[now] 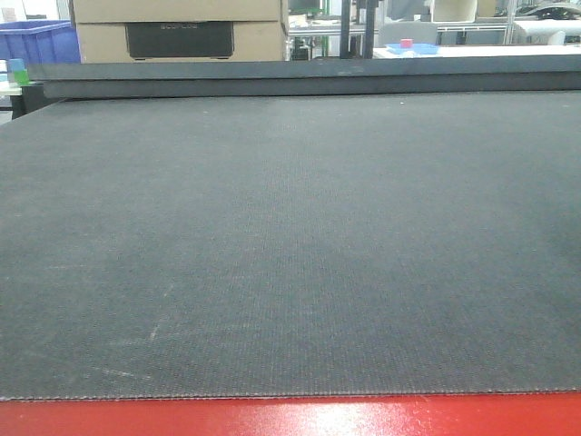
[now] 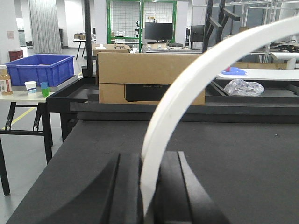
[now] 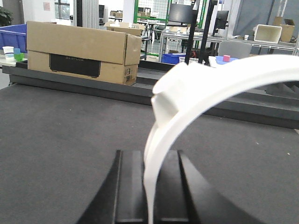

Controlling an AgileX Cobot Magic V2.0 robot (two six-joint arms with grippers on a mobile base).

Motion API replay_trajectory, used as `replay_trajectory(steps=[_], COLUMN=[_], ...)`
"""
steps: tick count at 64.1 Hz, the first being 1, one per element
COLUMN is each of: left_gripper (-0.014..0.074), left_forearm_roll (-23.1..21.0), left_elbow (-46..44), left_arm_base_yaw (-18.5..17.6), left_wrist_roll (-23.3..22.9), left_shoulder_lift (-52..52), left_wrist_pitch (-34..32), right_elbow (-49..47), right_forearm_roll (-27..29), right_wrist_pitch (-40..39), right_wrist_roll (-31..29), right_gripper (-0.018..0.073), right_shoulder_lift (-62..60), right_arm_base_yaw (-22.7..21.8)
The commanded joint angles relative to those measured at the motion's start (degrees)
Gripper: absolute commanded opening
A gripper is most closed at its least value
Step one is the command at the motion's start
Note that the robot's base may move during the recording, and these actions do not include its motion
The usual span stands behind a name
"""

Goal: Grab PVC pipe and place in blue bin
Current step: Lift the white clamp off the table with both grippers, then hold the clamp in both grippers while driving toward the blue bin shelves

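In the left wrist view my left gripper [image 2: 150, 158] is shut on a white curved PVC pipe strip [image 2: 196, 79] that arches up and to the right, above the dark mat. In the right wrist view my right gripper [image 3: 149, 156] is shut on a white arched strip [image 3: 196, 93] with a thicker block near its top left. I cannot tell whether both grippers hold the same piece. The blue bin [image 2: 39, 70] stands on a side table at the far left; it also shows in the front view [image 1: 36, 41]. Neither gripper shows in the front view.
A dark mat [image 1: 290, 245] covers the table, with a red front edge [image 1: 290, 418]. A cardboard box [image 2: 149, 77] stands on the raised ledge at the back. A bottle and cups [image 2: 30, 87] stand by the bin. A crumpled plastic bag [image 2: 244, 87] lies far right.
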Motion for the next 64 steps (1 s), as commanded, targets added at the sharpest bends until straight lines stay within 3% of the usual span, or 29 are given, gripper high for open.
replay_trajectory(steps=[1, 64], left_gripper=[-0.0111, -0.0111], left_forearm_roll=[-0.4, -0.4], left_elbow=[-0.5, -0.5], left_arm_base_yaw=[0.2, 0.2], left_wrist_roll=[-0.2, -0.2], left_shoulder_lift=[-0.4, -0.4], left_wrist_pitch=[-1.3, -1.3], right_elbow=[-0.1, -0.1], right_forearm_roll=[0.3, 0.3], right_wrist_pitch=[-1.3, -1.4], right_wrist_roll=[-0.3, -0.3], right_gripper=[-0.0168, -0.0168], right_shoulder_lift=[-0.3, -0.3], right_arm_base_yaw=[0.0, 0.0])
